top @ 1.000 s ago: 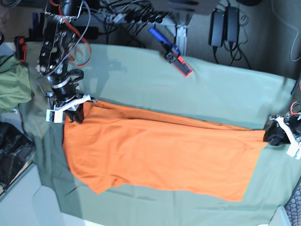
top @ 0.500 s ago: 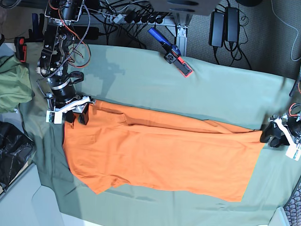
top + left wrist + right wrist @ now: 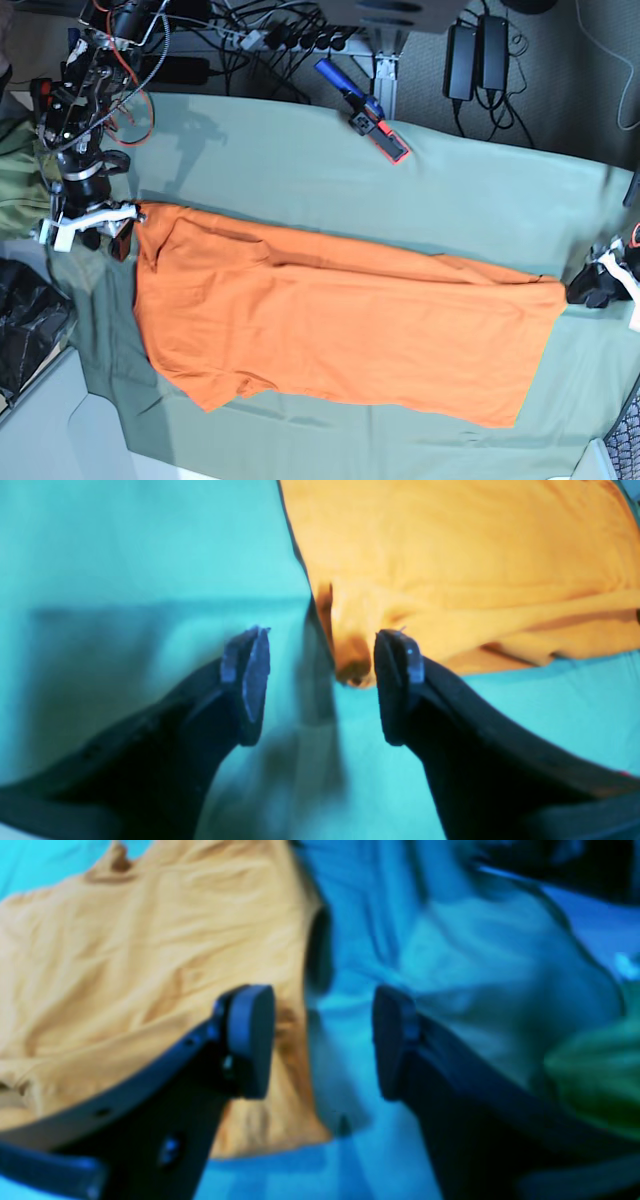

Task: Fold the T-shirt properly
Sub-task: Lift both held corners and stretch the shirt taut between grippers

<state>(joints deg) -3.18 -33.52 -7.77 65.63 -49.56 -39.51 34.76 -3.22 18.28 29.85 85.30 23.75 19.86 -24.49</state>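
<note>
The orange T-shirt (image 3: pixel 340 320) lies flat as a long band across the sage-green cloth (image 3: pixel 300 170), one sleeve at the lower left. My right gripper (image 3: pixel 112 238) hovers at the shirt's left end. In the right wrist view it (image 3: pixel 322 1040) is open, with the shirt's edge (image 3: pixel 125 965) under its left finger and nothing gripped. My left gripper (image 3: pixel 598 287) sits just off the shirt's right end. In the left wrist view it (image 3: pixel 322 680) is open, and the shirt's corner (image 3: pixel 352 660) lies loose between the fingers.
An olive-green garment (image 3: pixel 25 180) is bunched at the far left, also in the right wrist view (image 3: pixel 590 1075). A black bag (image 3: pixel 25 330) lies below it. A blue and red clamp (image 3: pixel 365 110) rests on the cloth's far edge. Power bricks (image 3: pixel 475 55) and cables lie beyond.
My right gripper has opened, let go of the shirt's left end and moved left. My left gripper has opened wider and barely moved.
</note>
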